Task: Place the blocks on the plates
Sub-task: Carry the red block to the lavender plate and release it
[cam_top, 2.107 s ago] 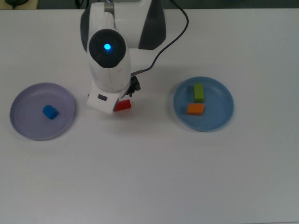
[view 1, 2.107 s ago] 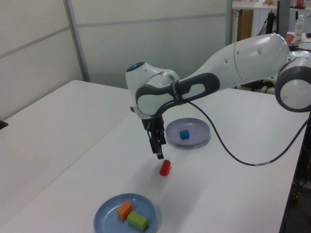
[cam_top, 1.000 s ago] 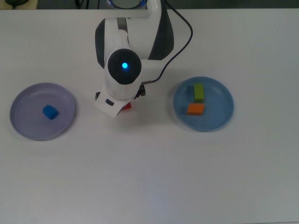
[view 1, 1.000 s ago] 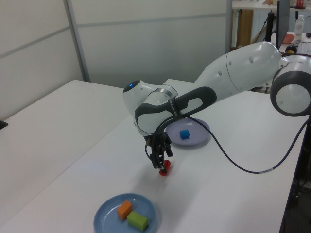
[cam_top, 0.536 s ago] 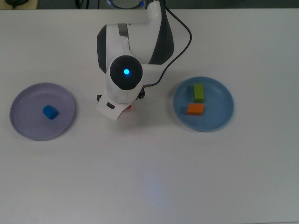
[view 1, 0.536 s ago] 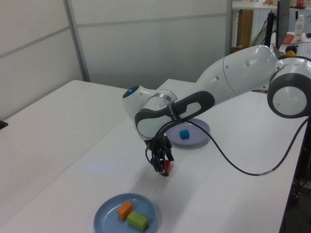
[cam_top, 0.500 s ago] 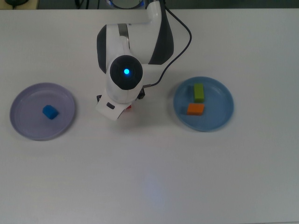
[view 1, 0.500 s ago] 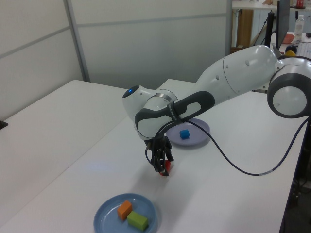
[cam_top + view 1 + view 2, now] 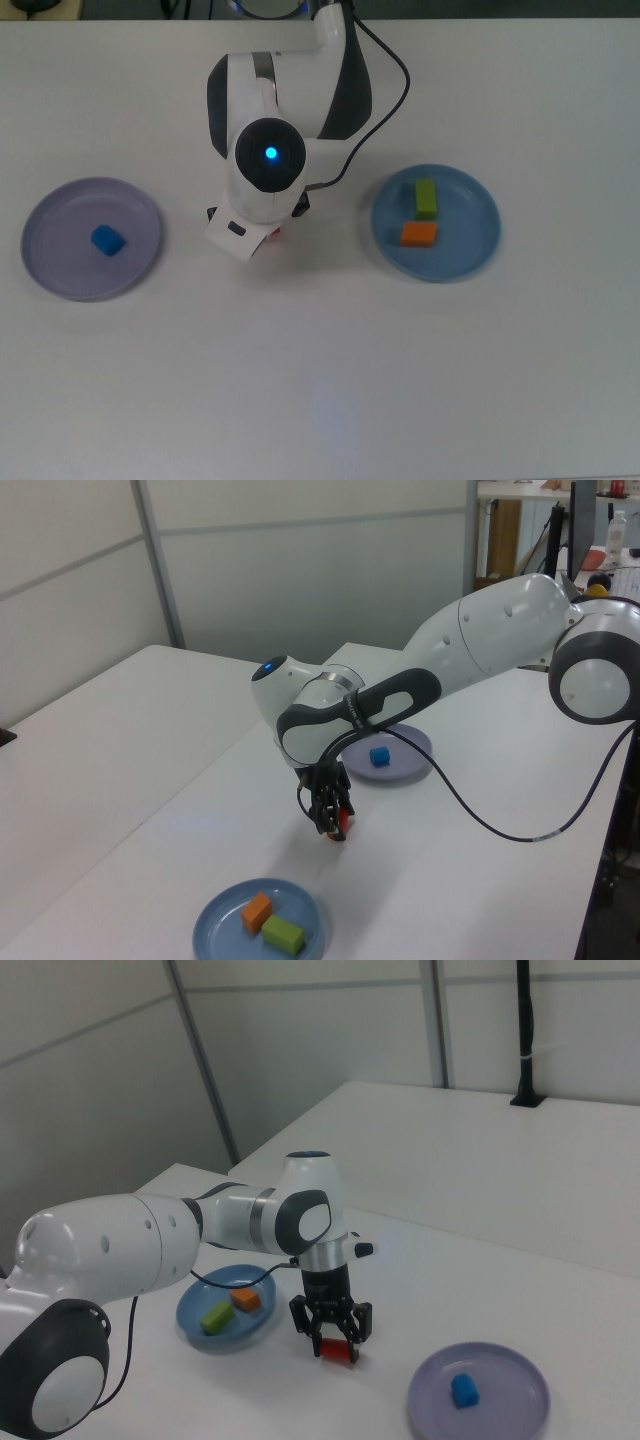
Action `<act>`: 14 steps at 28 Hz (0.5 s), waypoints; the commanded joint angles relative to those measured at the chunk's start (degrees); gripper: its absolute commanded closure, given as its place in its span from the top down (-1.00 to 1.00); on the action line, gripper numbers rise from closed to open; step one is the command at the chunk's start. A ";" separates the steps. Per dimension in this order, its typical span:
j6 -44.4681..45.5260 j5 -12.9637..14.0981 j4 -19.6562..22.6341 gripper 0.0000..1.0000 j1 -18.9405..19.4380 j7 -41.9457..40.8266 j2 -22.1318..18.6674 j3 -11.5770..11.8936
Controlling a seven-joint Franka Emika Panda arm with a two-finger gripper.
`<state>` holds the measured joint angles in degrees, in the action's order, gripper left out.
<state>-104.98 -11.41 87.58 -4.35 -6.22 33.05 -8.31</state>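
Observation:
The red block point(image 9: 340, 1351) lies on the white table between the two plates; only a sliver of it point(image 9: 272, 235) shows under the arm in the top view. My gripper point(image 9: 335, 1340) is down at table height, shut on the red block point(image 9: 342, 825). The blue cube point(image 9: 107, 240) sits on the lavender plate point(image 9: 45, 275) at the top view's left. The lime-green block point(image 9: 426, 199) and the orange block point(image 9: 419, 234) lie side by side on the light blue plate point(image 9: 470, 255) at the top view's right.
The arm's white body point(image 9: 268, 160) and a black cable point(image 9: 385, 75) cover the table's far middle in the top view. A grey wall panel point(image 9: 300, 570) stands behind the table in the left view.
Over two seconds the gripper came down from above the red block to table height around it. In the last half second the arm has barely moved. Less of the red block shows from above.

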 commanded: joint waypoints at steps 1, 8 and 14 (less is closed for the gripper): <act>-0.66 0.07 -1.71 -1.00 0.04 0.77 -1.24 0.75; -0.84 2.88 -2.59 -1.00 -4.52 0.51 -4.49 1.02; -2.15 3.59 -2.59 -1.00 -10.05 0.33 -4.49 2.85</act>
<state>-105.02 -9.33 83.81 -11.14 -5.63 29.15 -7.04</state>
